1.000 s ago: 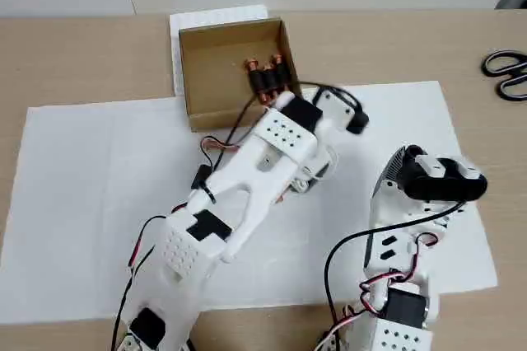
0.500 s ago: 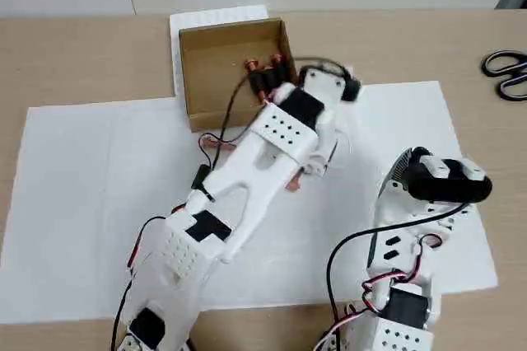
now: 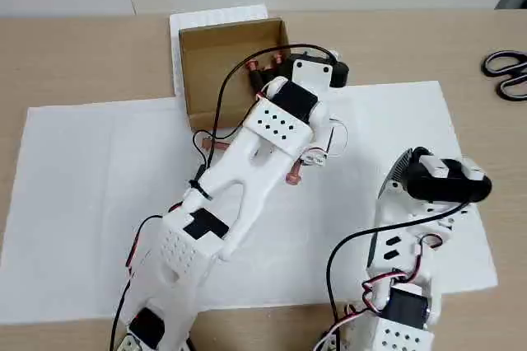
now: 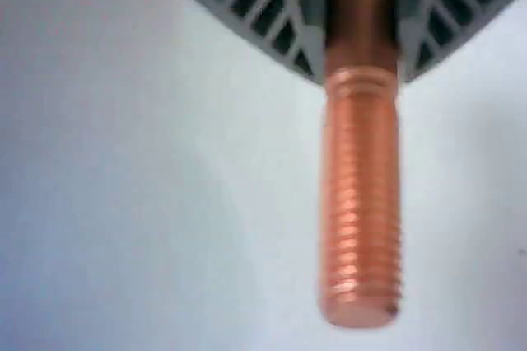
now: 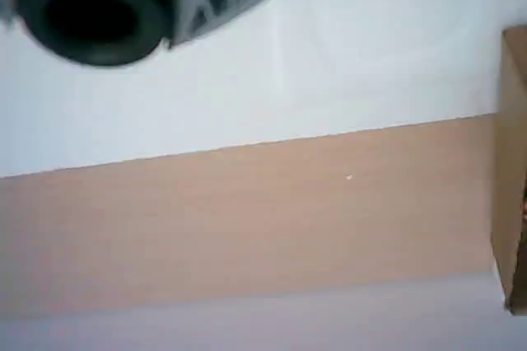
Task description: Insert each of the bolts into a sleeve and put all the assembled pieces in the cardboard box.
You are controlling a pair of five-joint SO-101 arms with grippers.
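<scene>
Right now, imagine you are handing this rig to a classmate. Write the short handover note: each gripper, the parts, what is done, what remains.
Left gripper: shut on a bare bolt, over the white paper.
Right gripper: shut on a black sleeve, also over the paper.
Done: assembled pieces lie in the cardboard box.
Left: push this bolt into the sleeve, then put the pair in the box.
</scene>
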